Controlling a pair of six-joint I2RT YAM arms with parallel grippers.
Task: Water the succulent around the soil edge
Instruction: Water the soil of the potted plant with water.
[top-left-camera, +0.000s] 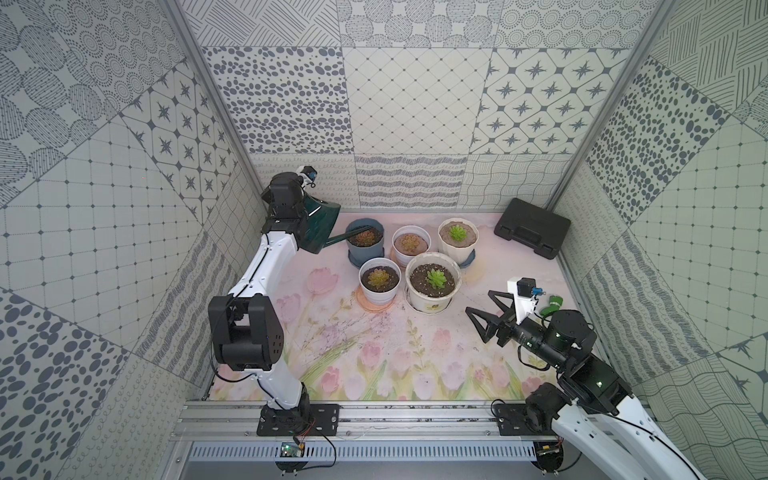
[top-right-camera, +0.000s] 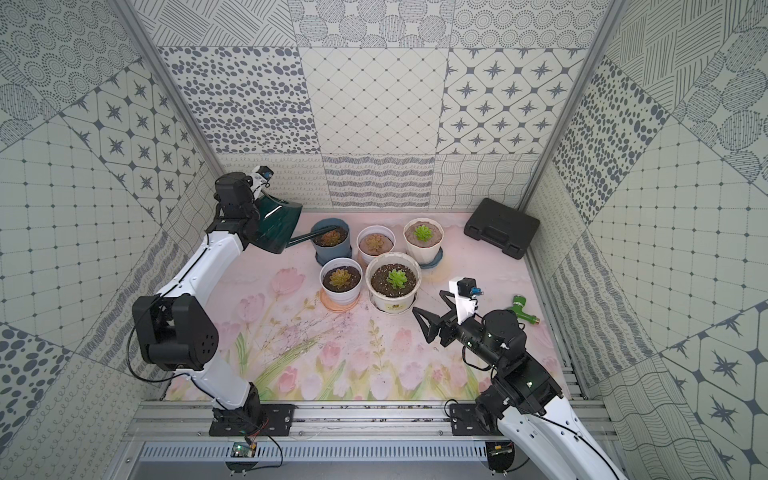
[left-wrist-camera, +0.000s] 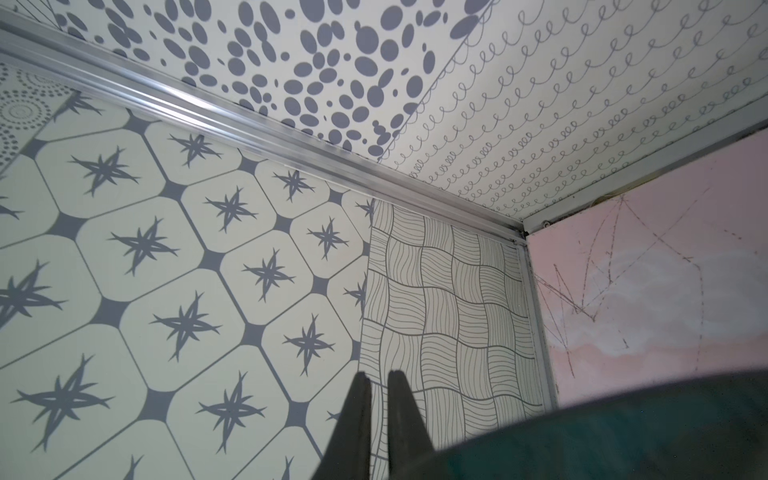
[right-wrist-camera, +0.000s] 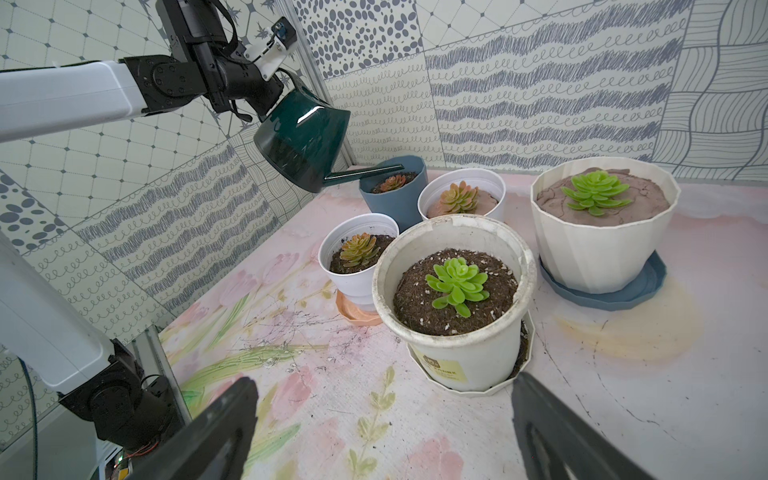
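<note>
Five potted succulents are standing clustered toward the back of the pink, flower-printed worktop. The left pincer is holding a dark green plastic watering can aloft at the back left, its fingers drawn almost together. The exact grip point is hidden behind the wrist in both top views. The can is tilting toward the pots, and its thin spout is reaching over the near rim of the round blue-grey plastic pot. The spout tip is hanging above the soil edge, just beside the small reddish rosette succulent. Whether water is running cannot be told. The right pincer is hovering above the front right of the worktop, jaws spread wide and gripping nothing, and is pointing toward the large round white pot with a bright green succulent. A black plastic case is lying at the back right corner.
</note>
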